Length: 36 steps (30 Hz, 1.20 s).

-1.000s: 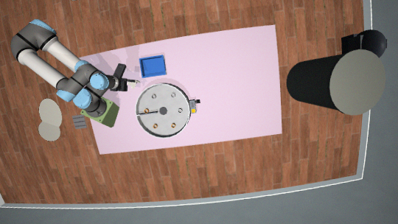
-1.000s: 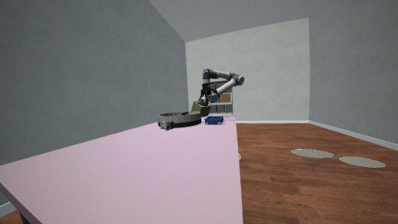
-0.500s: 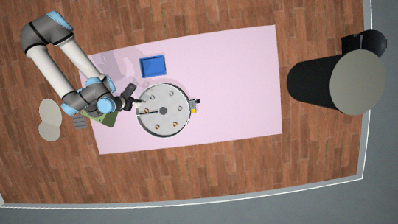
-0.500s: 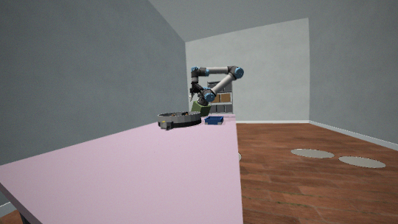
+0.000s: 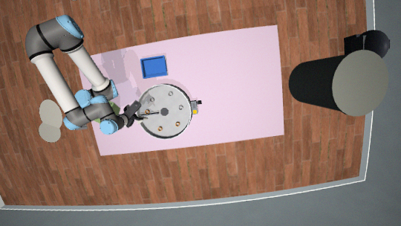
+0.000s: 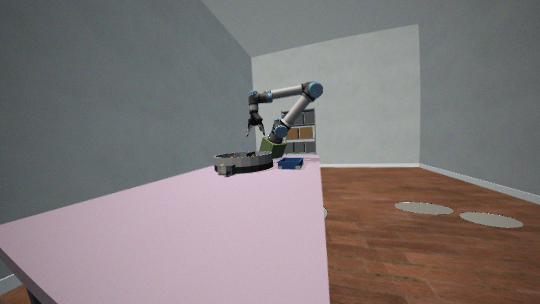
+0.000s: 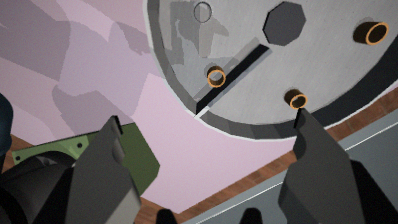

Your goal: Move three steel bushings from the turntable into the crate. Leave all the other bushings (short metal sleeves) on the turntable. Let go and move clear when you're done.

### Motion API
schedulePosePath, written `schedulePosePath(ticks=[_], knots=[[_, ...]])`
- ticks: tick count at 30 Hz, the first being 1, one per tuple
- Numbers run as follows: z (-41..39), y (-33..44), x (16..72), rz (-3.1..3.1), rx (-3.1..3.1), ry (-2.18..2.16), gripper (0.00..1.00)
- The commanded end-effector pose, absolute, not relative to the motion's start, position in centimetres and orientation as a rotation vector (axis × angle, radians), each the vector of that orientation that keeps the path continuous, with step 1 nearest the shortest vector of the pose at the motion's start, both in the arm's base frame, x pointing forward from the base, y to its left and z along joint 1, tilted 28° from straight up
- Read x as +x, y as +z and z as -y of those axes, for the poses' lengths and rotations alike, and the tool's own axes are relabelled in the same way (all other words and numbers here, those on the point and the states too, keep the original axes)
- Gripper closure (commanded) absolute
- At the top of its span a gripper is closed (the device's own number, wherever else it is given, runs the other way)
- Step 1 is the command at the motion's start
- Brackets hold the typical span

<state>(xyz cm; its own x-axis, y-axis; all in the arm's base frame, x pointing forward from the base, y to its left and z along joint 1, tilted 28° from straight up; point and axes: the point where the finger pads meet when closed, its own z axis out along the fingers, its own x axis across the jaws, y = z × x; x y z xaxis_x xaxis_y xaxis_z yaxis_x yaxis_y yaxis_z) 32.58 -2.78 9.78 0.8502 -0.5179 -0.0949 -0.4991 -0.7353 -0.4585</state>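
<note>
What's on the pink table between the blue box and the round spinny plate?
Nothing: in the top view, only a narrow strip of bare pink table separates the blue crate from the turntable.

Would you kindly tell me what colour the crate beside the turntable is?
The crate is blue, seen best in the top view.

The arm (image 5: 56, 79) folds at its elbow and reaches down, its gripper (image 7: 207, 127) pointing downward with both fingers spread fully apart, holding nothing.
</note>
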Motion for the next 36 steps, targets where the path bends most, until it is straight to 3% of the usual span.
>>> schedulePosePath(ticks=[1,15,16,36], knots=[[3.94,9.31,32.88,-0.775,-2.535,-0.047,0.00],[3.95,9.31,32.88,-0.775,-2.535,-0.047,0.00],[3.95,9.31,32.88,-0.775,-2.535,-0.047,0.94],[3.95,9.31,32.88,-0.775,-2.535,-0.047,0.94]])
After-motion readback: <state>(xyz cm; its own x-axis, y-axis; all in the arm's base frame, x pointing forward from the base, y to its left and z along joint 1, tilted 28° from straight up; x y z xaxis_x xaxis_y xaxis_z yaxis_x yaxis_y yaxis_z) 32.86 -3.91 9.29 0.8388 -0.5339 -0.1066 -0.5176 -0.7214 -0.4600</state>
